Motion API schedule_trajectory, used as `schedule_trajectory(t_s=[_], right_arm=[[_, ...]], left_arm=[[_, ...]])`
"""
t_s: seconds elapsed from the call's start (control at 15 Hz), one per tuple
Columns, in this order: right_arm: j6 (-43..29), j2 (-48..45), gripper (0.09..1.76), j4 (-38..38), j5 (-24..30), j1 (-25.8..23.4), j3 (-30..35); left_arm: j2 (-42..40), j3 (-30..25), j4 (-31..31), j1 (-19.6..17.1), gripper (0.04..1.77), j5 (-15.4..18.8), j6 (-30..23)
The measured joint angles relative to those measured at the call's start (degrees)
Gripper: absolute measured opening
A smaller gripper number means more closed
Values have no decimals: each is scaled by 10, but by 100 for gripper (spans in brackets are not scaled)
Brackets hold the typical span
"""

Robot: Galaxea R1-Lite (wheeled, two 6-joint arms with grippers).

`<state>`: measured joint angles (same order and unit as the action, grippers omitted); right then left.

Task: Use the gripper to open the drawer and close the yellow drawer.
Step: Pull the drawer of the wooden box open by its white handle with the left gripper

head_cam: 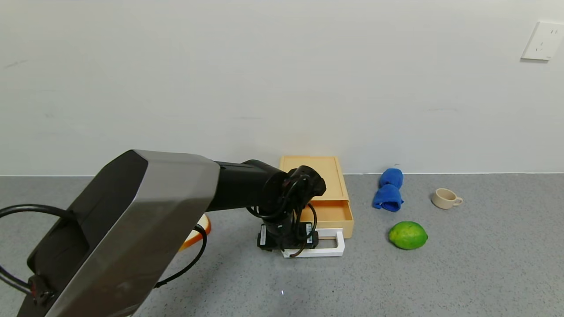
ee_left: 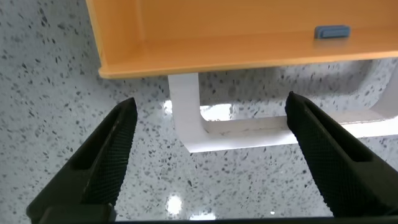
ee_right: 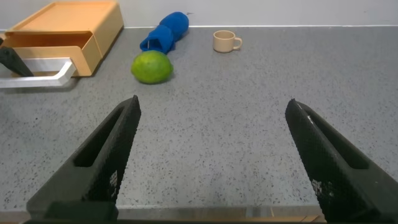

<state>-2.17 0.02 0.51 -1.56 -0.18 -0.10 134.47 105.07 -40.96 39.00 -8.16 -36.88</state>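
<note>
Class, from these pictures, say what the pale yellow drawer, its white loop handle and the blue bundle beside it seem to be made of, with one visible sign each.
Pale yellow drawer: probably matte moulded plastic; even colour, smooth thin walls. White loop handle: likely glossy plastic; rounded corners, faint sheen. Blue bundle: soft cloth; folds and a fuzzy surface. The open left hand has one finger inside the handle.

Green lime [head_cam: 408,235], blue cloth [head_cam: 388,190], beige cup [head_cam: 445,198], wall socket [head_cam: 542,41]

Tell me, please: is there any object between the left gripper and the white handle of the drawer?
Nothing visible is between them. The left gripper hangs open at the white handle of the drawer, with one finger on each side of the handle's end. The drawer stands partly pulled out of its case.
</note>
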Motion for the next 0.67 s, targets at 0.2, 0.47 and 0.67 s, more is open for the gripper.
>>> schedule_trajectory(t_s=[0.2,0.47,0.67], right_arm=[[0,0,171,0,0,0,0],[0,0,171,0,0,0,0],[0,0,171,0,0,0,0]], left_arm=[[-11,-20,0,8,172,0,-4],[-26,-49,0,16,172,8,-17],[-37,-73,2,24,172,13,-22]])
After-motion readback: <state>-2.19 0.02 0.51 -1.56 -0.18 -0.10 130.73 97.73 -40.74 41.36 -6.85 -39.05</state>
